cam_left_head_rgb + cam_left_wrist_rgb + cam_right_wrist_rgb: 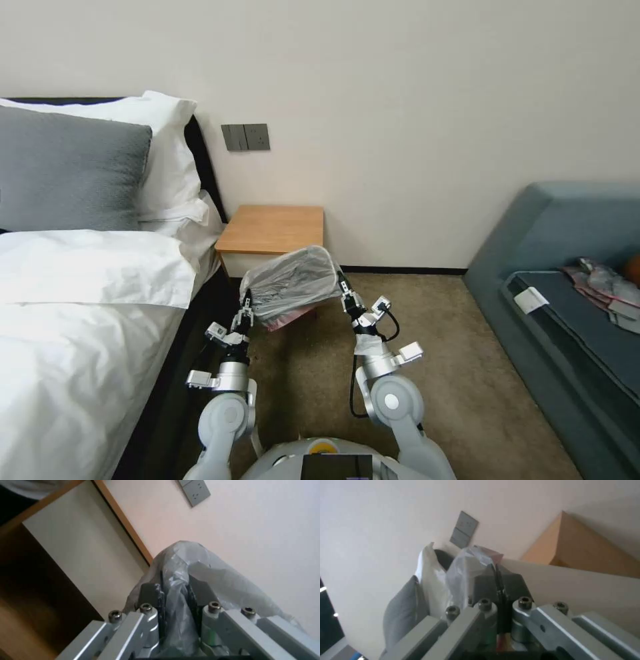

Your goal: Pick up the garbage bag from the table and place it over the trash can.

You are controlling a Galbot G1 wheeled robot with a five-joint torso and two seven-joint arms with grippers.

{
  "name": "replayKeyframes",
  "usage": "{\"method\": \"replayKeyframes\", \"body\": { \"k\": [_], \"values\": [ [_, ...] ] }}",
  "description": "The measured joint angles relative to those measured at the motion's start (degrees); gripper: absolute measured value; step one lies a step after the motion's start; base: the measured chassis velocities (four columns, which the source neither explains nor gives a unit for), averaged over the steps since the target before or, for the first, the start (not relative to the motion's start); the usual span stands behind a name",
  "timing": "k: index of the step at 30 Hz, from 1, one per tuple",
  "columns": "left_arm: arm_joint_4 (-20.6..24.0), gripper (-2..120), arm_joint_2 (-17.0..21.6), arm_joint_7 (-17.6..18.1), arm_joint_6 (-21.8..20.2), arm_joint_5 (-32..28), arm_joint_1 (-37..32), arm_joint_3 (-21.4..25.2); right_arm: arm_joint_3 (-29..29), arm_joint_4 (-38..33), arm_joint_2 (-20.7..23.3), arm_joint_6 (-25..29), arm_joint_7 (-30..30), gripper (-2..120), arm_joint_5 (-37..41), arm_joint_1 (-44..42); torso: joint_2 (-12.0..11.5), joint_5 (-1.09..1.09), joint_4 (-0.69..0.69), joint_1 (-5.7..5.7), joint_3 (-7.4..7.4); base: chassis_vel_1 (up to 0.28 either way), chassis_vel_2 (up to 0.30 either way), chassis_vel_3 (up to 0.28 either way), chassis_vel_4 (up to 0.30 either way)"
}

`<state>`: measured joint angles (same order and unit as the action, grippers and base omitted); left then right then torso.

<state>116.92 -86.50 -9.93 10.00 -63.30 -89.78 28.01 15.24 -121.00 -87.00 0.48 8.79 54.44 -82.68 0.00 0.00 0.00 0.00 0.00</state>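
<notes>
The garbage bag [293,280], grey, translucent and wrinkled, hangs spread wide in front of the table [273,227]. My left gripper [247,305] is shut on the bag's lower left edge, and my right gripper [342,283] is shut on its right edge. In the left wrist view, bunched plastic of the bag [206,572] fills the gap of the left gripper [175,590], beside the table's white drawer front [76,555]. In the right wrist view, the right gripper [496,577] pinches a thin fold of the bag [463,570]. The trash can is hidden.
A bed [80,320] with a white duvet and pillows runs along the left, close to my left arm. A blue-grey sofa [567,280] with a plastic pile [607,283] stands at the right. Open carpet [460,373] lies between them.
</notes>
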Motion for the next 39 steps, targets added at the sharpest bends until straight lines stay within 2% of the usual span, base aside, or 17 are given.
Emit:
{"method": "replayKeyframes", "body": {
  "k": [10,19,22,34,37,39],
  "values": [
    [2.0,11,0.1,0.0,-1.3,-2.9,-1.3,-1.1,0.7,2.2,0.5,1.3,-0.2,0,-3.6,0.7,0.0,0.00,0.00,0.00,0.00,0.000,0.000,0.000,0.000],
    [3.8,11,0.3,0.0,-2.3,-4.0,-1.8,-1.2,1.7,5.7,1.6,2.6,-0.4,0,-10.4,1.3,0.0,0.00,0.00,0.00,0.00,0.000,0.000,0.000,0.000],
    [4.3,11,0.3,0.1,-2.6,-4.5,-1.8,-1.3,1.9,7.1,1.8,3.1,-1.4,0,-15.2,1.6,0.0,0.01,0.00,0.00,0.00,0.000,0.000,0.000,0.000],
    [4.1,11,0.4,0.7,-2.6,-3.4,-1.2,-1.3,2.5,8.6,2.8,3.7,-2.9,0,-24.8,1.1,0.0,0.01,0.00,0.00,0.00,0.000,0.000,0.000,0.000],
    [3.4,11,0.5,1.1,-2.2,0.2,-1.1,-0.7,3.2,8.4,3.4,4.9,-4.1,7,-29.0,0.1,0.0,0.00,0.01,0.00,0.00,0.000,0.000,0.000,0.000],
    [3.0,11,0.9,2.1,-2.4,3.0,-1.0,-0.5,3.7,7.1,4.4,5.6,-4.5,17,-34.0,-1.2,0.0,-0.01,0.00,0.00,0.00,0.000,0.000,0.000,0.000]
  ]
}}
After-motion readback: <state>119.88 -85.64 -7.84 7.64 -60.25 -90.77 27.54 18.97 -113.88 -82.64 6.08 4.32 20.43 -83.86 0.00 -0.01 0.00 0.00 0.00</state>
